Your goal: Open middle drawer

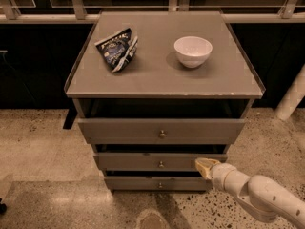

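Sitting by the right end of the middle drawer (133, 161), the tool (205, 166) is shut.

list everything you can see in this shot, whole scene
cabinet: 1, grey-brown, centre, against a dark glazed wall
chip bag: 1, dark blue and white, crumpled, left side of the cabinet top
bowl: 1, white, right side of the cabinet top
top drawer: 1, grey-brown, tallest front, round metal knob
middle drawer: 1, grey-brown, just below, knob at centre
bottom drawer: 1, grey-brown, lowest, smallest front
post: 1, white, far right
floor: speckled beige
arm: 1, white, entering from lower right
gripper: 1, yellowish, at the right end of the middle drawer's front
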Controlling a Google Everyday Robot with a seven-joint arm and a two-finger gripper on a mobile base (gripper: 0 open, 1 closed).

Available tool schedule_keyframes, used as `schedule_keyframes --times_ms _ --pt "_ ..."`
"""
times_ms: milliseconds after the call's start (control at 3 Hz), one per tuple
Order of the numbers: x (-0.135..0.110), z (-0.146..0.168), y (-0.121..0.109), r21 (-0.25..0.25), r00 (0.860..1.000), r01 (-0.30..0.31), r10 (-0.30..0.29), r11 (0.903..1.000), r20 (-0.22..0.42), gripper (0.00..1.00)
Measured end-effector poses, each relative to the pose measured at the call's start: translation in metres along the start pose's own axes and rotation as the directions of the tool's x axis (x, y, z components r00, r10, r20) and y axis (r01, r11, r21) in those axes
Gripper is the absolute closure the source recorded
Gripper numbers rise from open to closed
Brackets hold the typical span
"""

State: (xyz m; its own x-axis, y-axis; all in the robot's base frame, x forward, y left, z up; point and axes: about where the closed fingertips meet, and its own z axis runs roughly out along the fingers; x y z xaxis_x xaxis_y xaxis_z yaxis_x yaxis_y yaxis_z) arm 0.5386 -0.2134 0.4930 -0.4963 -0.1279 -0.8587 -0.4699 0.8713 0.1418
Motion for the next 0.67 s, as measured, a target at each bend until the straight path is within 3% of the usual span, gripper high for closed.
schedule_keyframes --times_ms 667 --pt "0.001 0.019 -0.009 0.025 0.999 -0.022 0.021 0.9995 0.033 1.00"
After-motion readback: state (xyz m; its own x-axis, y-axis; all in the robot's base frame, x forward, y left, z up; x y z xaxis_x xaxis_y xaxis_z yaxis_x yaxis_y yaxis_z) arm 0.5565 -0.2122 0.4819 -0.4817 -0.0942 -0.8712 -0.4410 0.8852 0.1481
